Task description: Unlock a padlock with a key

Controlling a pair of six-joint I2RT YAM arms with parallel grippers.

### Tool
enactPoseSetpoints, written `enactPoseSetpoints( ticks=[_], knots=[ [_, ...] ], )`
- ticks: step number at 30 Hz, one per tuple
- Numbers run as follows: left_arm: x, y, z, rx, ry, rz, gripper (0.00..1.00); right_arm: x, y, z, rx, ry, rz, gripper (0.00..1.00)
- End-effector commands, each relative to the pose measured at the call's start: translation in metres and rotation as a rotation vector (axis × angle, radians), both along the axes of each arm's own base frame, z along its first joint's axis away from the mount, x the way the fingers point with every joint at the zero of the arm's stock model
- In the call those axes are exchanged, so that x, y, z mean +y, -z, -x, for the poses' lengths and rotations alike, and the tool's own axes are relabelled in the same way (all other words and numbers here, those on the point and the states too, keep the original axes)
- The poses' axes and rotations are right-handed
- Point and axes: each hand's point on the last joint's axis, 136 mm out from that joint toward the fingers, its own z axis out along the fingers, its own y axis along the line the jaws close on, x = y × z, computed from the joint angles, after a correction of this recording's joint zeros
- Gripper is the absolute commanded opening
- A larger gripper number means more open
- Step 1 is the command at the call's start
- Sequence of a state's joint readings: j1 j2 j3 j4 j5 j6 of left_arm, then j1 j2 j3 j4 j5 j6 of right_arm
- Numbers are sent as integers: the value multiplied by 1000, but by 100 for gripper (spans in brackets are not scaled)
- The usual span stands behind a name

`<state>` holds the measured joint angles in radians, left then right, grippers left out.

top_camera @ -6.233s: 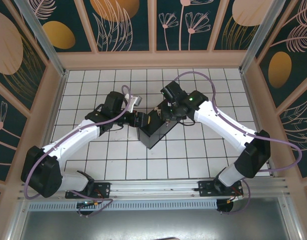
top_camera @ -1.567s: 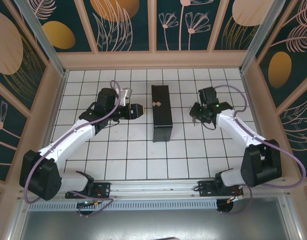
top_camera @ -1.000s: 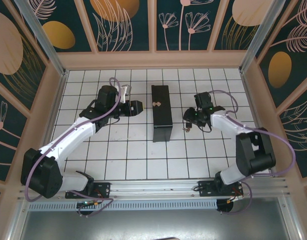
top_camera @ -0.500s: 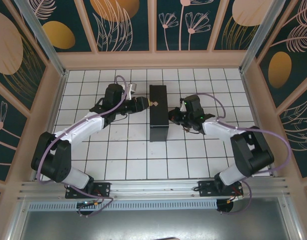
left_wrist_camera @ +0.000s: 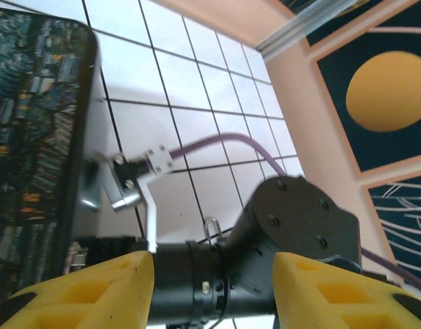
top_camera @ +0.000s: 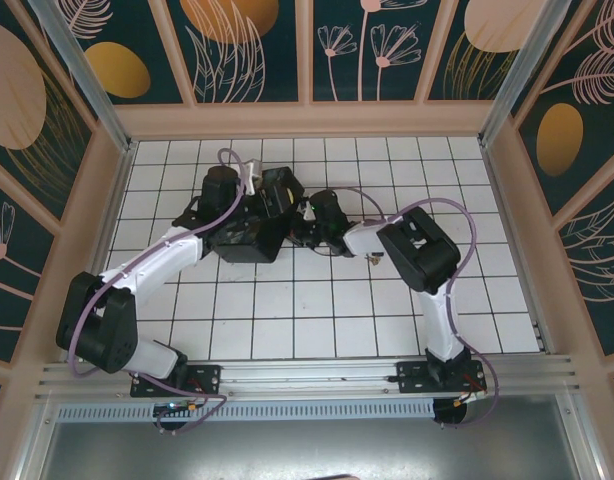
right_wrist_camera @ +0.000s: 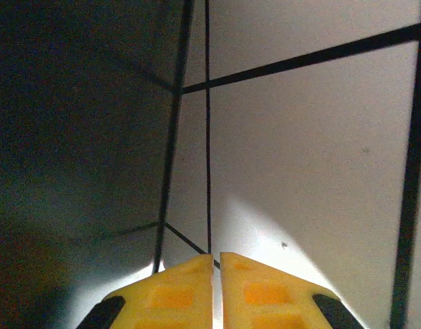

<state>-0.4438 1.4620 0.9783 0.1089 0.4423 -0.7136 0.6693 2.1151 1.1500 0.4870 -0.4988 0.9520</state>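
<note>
Dark box (top_camera: 249, 240) sits between both arms in top view. Small dark speck, likely padlock (top_camera: 372, 260), lies on floor tiles (top_camera: 317, 310), apart from right gripper (top_camera: 305, 218).
Left wrist view: left gripper (left_wrist_camera: 212, 264) half spread, empty. Thin loop, maybe padlock (left_wrist_camera: 210, 227), on floor tiles.
Right wrist view: fingers (right_wrist_camera: 258, 288) pressed together, nothing seen held.
Judgement: unlocking looks done.
</note>
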Motion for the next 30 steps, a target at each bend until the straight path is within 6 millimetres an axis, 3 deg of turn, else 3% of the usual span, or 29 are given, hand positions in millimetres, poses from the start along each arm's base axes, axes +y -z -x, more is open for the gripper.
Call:
enactPoseSetpoints(
  ticks=[1, 4, 9, 14, 16, 17, 18, 19, 23, 26, 28, 30],
  knots=[
    [5, 9, -6, 12, -6, -56, 49, -9, -32, -20, -61, 42, -45, 12],
    [15, 12, -14, 11, -37, -44, 49, -40, -17, -11, -11, 71, 61, 15],
    [31, -9, -27, -37, -64, -7, 50, -89, -1, 5, 25, 95, 280, 25],
    [58, -21, -39, -70, -135, -40, 52, -114, -13, 13, -23, 103, 341, 30],
    [83, -17, -47, -121, -220, -180, 63, -128, -24, 9, -119, 98, 434, 43],
    [96, -17, -51, -166, -259, -243, 69, -134, -28, 7, -157, 95, 475, 59],
    [112, -17, -57, -212, -317, -282, 92, -140, -34, 6, -200, 88, 518, 97],
    [136, -15, -65, -230, -413, -317, 98, -162, -41, -6, -232, 132, 564, 99],
    [224, 11, -70, -281, -711, -448, 99, -236, -84, -31, -421, 329, 708, 99],
    [278, 51, -62, -300, -798, -605, 99, -298, -118, -38, -608, 507, 731, 99],
    [294, 82, -51, -275, -790, -697, 98, -329, -131, -29, -772, 597, 756, 99],
    [290, 91, -37, -336, -776, -690, 98, -357, -140, -16, -872, 698, 804, 99]
  ],
)
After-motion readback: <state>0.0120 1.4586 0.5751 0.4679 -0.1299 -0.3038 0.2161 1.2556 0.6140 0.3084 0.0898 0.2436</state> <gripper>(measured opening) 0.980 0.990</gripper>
